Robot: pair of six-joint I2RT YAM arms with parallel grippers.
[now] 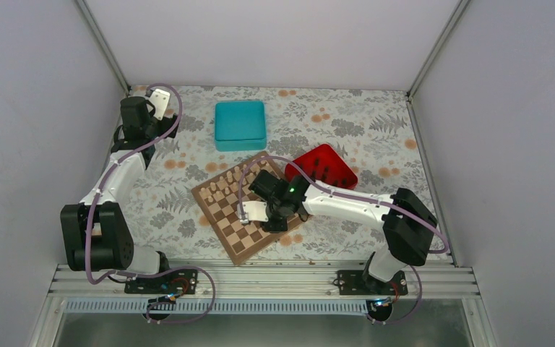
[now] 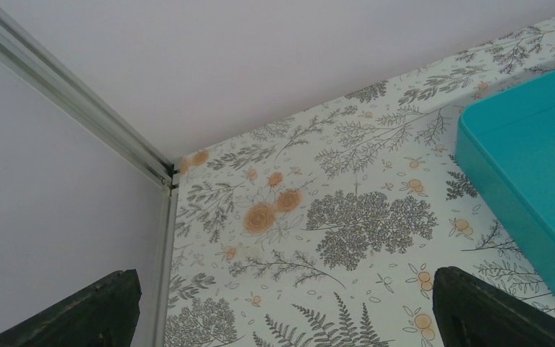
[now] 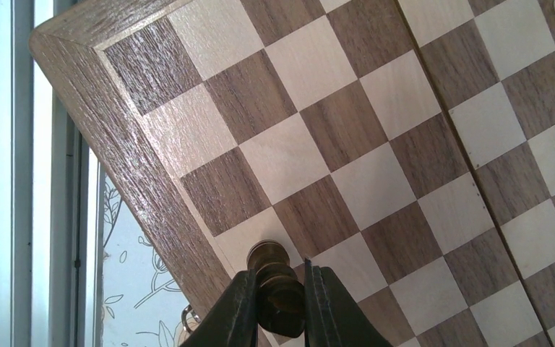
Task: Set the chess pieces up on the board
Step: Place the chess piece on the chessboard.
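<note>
The board lies at an angle in the middle of the table. Pale pieces stand along its far-left side. My right gripper hovers low over the board's near-right side. In the right wrist view, that gripper is shut on a dark brown chess piece. The piece's base is at a light square in the row beside the board's brown border; I cannot tell if it touches. My left gripper is at the far-left corner of the table, open and empty.
A teal box sits beyond the board and shows at the right of the left wrist view. A red tray with small dark shapes in it lies behind the right arm. Walls enclose the table.
</note>
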